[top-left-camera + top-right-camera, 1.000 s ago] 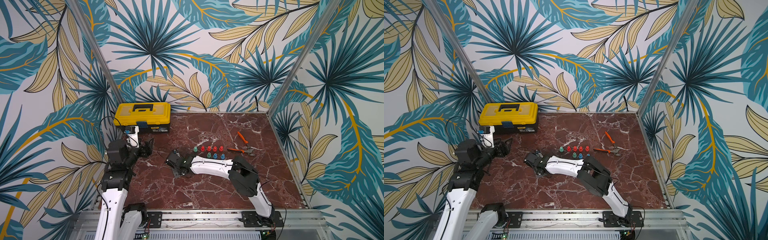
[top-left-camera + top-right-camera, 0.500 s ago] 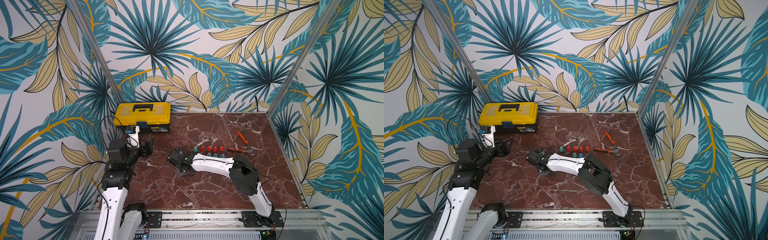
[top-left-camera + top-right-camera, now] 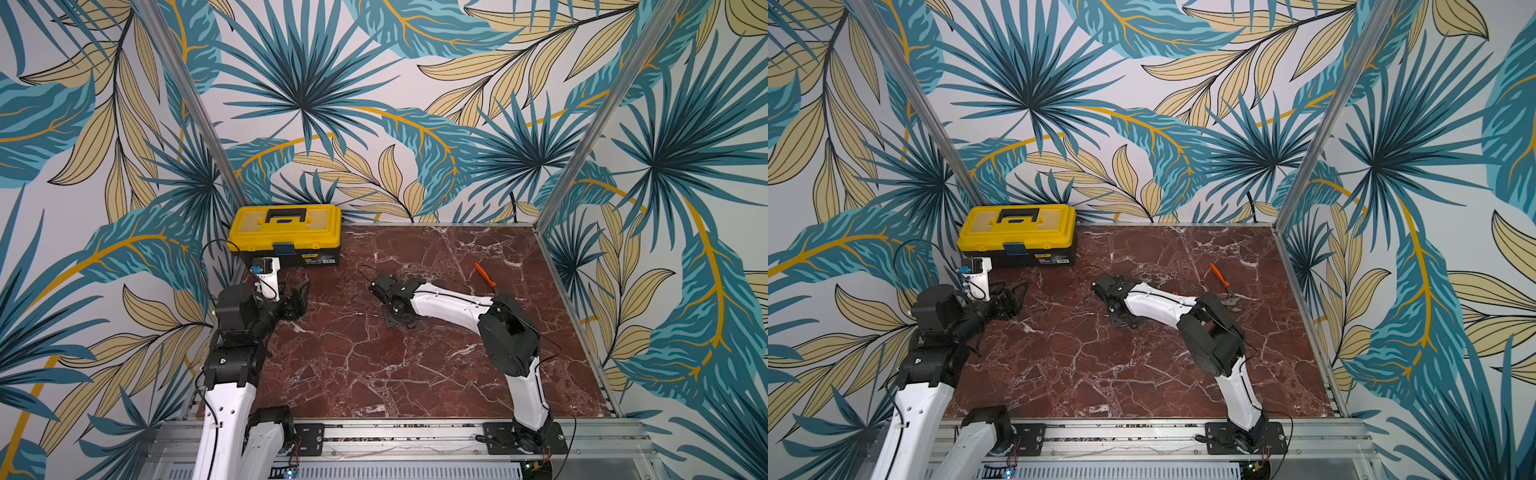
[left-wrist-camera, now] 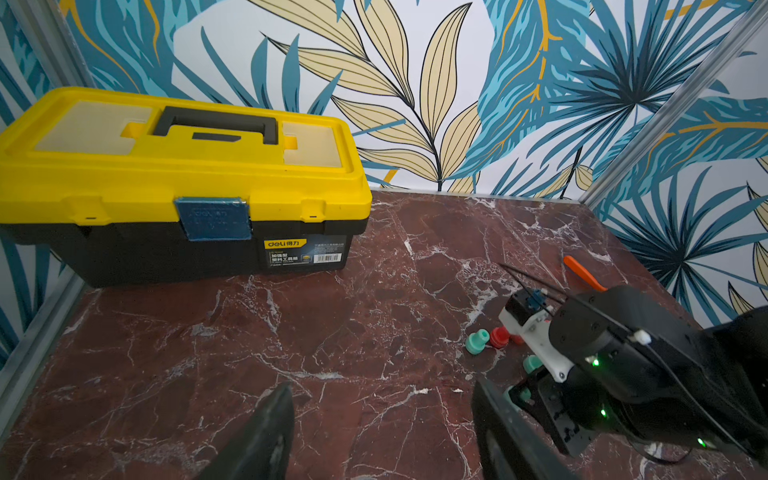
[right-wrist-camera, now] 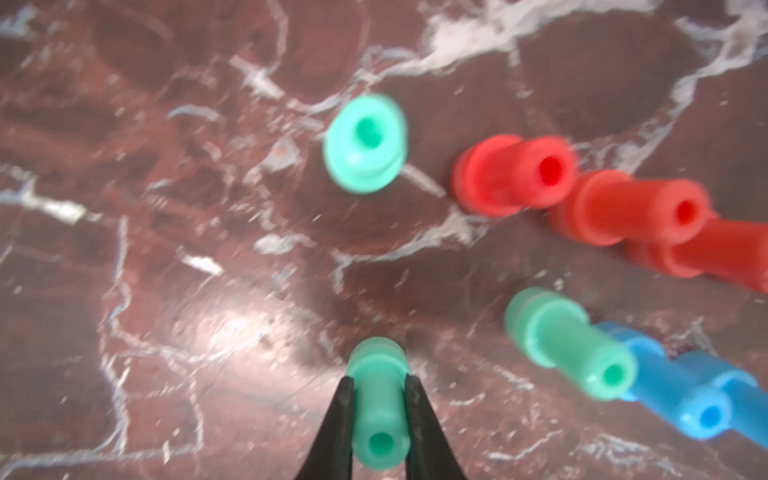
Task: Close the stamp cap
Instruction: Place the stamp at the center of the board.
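Green stamp piece (image 5: 378, 415) sits pinched in the right gripper (image 5: 379, 380) near the marble table's (image 3: 353, 365) middle; best set down upright on the table in line with the green and blue stamps. Left gripper (image 4: 382, 386) hangs spread, empty.

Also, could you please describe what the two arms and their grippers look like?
Both arms share one look: the left arm and the right arm have smooth white shells between bulky black joints, with thin black cables looping alongside. The left gripper and right gripper have tapering black fingers. Small green lights glow on the right arm's wrist.
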Action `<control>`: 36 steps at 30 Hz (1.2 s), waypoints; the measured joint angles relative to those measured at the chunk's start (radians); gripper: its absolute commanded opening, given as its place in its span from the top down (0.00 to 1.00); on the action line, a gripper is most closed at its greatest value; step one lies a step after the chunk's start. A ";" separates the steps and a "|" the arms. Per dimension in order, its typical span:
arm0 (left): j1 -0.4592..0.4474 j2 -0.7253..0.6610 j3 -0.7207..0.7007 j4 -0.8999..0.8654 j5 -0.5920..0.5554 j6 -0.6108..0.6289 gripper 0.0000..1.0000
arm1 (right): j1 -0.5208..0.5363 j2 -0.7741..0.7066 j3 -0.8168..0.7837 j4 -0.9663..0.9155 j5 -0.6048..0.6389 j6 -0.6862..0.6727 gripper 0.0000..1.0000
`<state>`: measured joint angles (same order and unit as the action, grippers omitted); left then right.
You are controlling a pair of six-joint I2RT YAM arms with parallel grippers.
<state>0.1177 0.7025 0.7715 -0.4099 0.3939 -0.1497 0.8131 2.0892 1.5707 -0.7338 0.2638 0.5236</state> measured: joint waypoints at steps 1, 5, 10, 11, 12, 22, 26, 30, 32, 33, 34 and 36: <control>0.000 0.002 -0.002 -0.003 0.000 0.000 0.31 | -0.014 0.000 0.000 0.003 -0.005 -0.002 0.94; 0.000 0.017 -0.002 -0.005 0.005 0.000 0.30 | -0.058 0.003 0.010 0.004 -0.021 -0.010 0.93; 0.000 0.031 -0.002 -0.007 0.007 0.000 0.30 | -0.084 0.026 0.045 0.002 -0.022 -0.022 0.87; 0.000 0.031 -0.002 -0.007 0.007 0.000 0.30 | -0.084 0.026 0.045 0.002 -0.022 -0.023 0.85; 0.000 0.031 -0.002 -0.007 0.007 0.000 0.30 | -0.084 0.026 0.045 0.000 -0.022 -0.024 0.83; 0.000 0.037 -0.002 -0.007 0.006 -0.001 0.31 | -0.084 0.026 0.048 -0.007 -0.033 -0.039 0.65; 0.000 0.037 -0.002 -0.007 0.006 -0.002 0.31 | -0.084 0.026 0.069 -0.011 -0.036 -0.039 0.62; 0.000 0.037 -0.002 -0.007 0.006 -0.005 0.31 | -0.084 0.026 0.091 -0.018 -0.036 -0.042 0.59; 0.000 0.038 -0.002 -0.007 0.006 -0.005 0.30 | -0.085 0.023 0.103 -0.027 -0.034 -0.049 0.57; 0.000 0.040 -0.002 -0.007 0.006 -0.004 0.30 | -0.086 0.018 0.108 -0.030 -0.031 -0.053 0.56; 0.000 0.042 -0.002 -0.007 0.006 -0.005 0.30 | -0.087 0.012 0.113 -0.033 -0.029 -0.058 0.54; 0.000 0.055 -0.001 -0.007 0.004 -0.005 0.27 | -0.092 -0.012 0.117 -0.038 -0.023 -0.066 0.50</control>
<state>0.1177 0.7578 0.7704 -0.4168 0.3981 -0.1551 0.7216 2.0769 1.6882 -0.7719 0.2405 0.4572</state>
